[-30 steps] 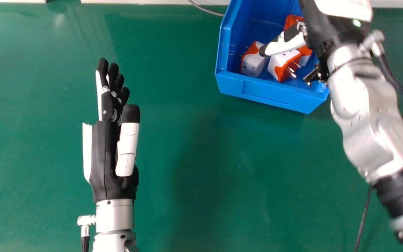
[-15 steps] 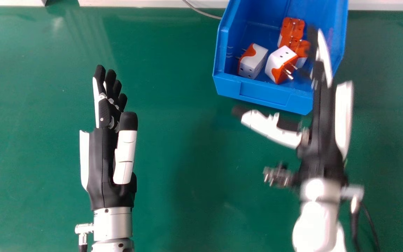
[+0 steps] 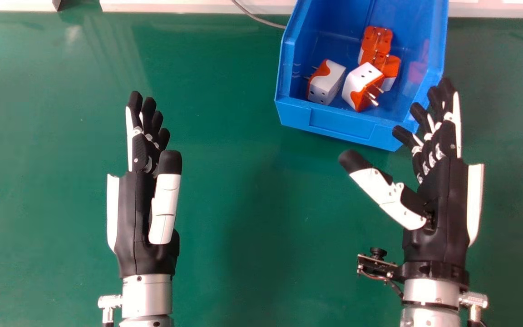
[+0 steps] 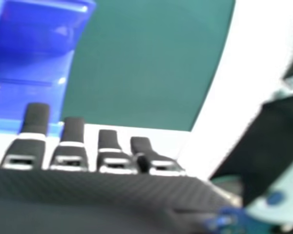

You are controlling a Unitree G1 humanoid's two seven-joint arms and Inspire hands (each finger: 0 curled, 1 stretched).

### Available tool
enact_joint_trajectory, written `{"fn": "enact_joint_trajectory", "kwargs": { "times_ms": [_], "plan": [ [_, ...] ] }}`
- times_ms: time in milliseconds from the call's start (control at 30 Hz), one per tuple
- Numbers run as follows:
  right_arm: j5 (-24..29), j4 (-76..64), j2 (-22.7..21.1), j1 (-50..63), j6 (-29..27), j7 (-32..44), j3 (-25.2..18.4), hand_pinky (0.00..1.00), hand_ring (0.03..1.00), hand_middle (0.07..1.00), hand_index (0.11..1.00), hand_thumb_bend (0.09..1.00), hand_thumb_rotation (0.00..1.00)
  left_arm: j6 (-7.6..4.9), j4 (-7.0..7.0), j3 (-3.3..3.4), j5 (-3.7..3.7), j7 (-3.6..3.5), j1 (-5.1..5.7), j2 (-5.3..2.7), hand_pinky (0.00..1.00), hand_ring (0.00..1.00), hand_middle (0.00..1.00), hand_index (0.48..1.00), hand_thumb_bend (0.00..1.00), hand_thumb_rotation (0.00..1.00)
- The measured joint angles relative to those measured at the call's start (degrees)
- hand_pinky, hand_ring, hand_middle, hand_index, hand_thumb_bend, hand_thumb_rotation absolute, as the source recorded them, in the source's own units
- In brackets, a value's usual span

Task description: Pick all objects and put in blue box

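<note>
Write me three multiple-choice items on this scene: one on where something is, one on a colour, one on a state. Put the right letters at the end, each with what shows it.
1. Where do the plugs lie?
A) On the table beside the left hand
B) In the box
C) In the right hand

2. What colours are the plugs' bodies?
A) Orange and white
B) Green and black
C) Yellow and purple

3. What is the state of the right hand?
A) Curled round a plug
B) Shut in an empty fist
C) Open and holding nothing

Key:
1 B: the head view shows the plugs within the box's walls.
2 A: orange parts meet white ones on their bodies.
3 C: its fingers reach forward uncurled, with nothing between them and its thumb.
</note>
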Motion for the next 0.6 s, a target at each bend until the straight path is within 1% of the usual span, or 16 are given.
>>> {"fn": "enact_joint_trajectory", "kwargs": {
  "times_ms": [33, 67, 167, 200, 233, 267, 300, 333, 400, 433, 567, 600],
  "plan": [
    [-0.12, -0.17, 0.0, 0.2, 0.2, 0.23, 0.02, 0.82, 0.924, 0.97, 0.972, 0.826, 0.64, 0.04, -0.16, 0.0, -0.02, 0.0, 0.16, 0.0, 1.0, 1.0, 1.0, 1.0, 0.81, 0.85],
    [-0.45, -0.42, 0.0, 0.41, 0.6, 0.3, 0.05, 0.83, 0.932, 0.976, 0.978, 0.816, 0.71, 0.08, -0.24, -0.01, -0.04, 0.0, 0.3, 0.01, 1.0, 1.0, 1.0, 1.0, 0.81, 0.85],
    [-1.43, -0.93, 0.0, 0.79, 1.01, 0.27, 0.09, 0.83, 0.932, 0.976, 0.978, 0.816, 0.71, 0.1, -0.28, -0.02, -0.11, 0.0, 0.39, 0.01, 1.0, 1.0, 1.0, 1.0, 0.81, 0.85],
    [-2.0, -1.05, -0.01, 0.91, 1.01, 0.28, 0.11, 0.84, 0.938, 0.981, 0.982, 0.812, 0.77, 0.1, -0.3, -0.02, -0.12, 0.0, 0.4, 0.01, 1.0, 1.0, 1.0, 1.0, 0.81, 0.85],
    [-2.21, -1.07, -0.01, 0.97, 1.03, 0.28, 0.15, 0.84, 0.938, 0.981, 0.982, 0.812, 0.77, 0.11, -0.34, -0.04, -0.12, 0.0, 0.41, 0.01, 1.0, 1.0, 1.0, 1.0, 0.81, 0.85],
    [-2.24, -1.08, -0.02, 1.0, 1.06, 0.28, 0.16, 0.84, 0.942, 0.985, 0.986, 0.807, 0.81, 0.11, -0.39, -0.04, -0.12, 0.0, 0.46, 0.01, 1.0, 1.0, 1.0, 1.0, 0.81, 0.85],
    [-2.26, -1.13, -0.01, 1.04, 1.12, 0.29, 0.16, 0.84, 0.942, 0.985, 0.986, 0.807, 0.81, 0.12, -0.48, -0.05, -0.17, 0.0, 0.53, 0.02, 1.0, 1.0, 1.0, 1.0, 0.81, 0.85],
    [-2.27, -1.17, -0.02, 1.1, 1.17, 0.28, 0.16, 0.85, 0.945, 0.988, 0.989, 0.805, 0.85, 0.14, -0.56, -0.06, -0.31, -0.01, 0.62, 0.02, 1.0, 1.0, 1.0, 1.0, 0.81, 0.85],
    [-2.36, -1.24, -0.02, 1.25, 1.42, 0.28, 0.16, 0.85, 0.945, 0.988, 0.989, 0.805, 0.85, 0.32, -0.67, -0.09, -0.53, -0.03, 0.74, 0.03, 1.0, 1.0, 1.0, 1.0, 0.81, 0.85],
    [-2.37, -1.24, -0.02, 1.29, 1.61, 0.28, 0.16, 0.85, 0.948, 0.991, 0.991, 0.802, 0.88, 0.54, -0.73, -0.1, -0.55, -0.04, 0.8, 0.03, 1.0, 1.0, 1.0, 1.0, 0.81, 0.84],
    [-2.39, -1.24, -0.02, 1.3, 2.07, 0.27, 0.16, 0.85, 0.948, 0.991, 0.991, 0.802, 0.88, 1.0, -1.02, -0.25, -0.52, -0.09, 0.85, 0.05, 1.0, 1.0, 1.0, 1.0, 0.81, 0.84],
    [-2.39, -1.24, -0.02, 1.3, 2.08, 0.27, 0.16, 0.85, 0.949, 0.993, 0.993, 0.803, 0.9, 1.03, -1.17, -0.25, -0.51, -0.09, 0.86, 0.05, 1.0, 1.0, 1.0, 1.0, 0.81, 0.84]
  ]
}}
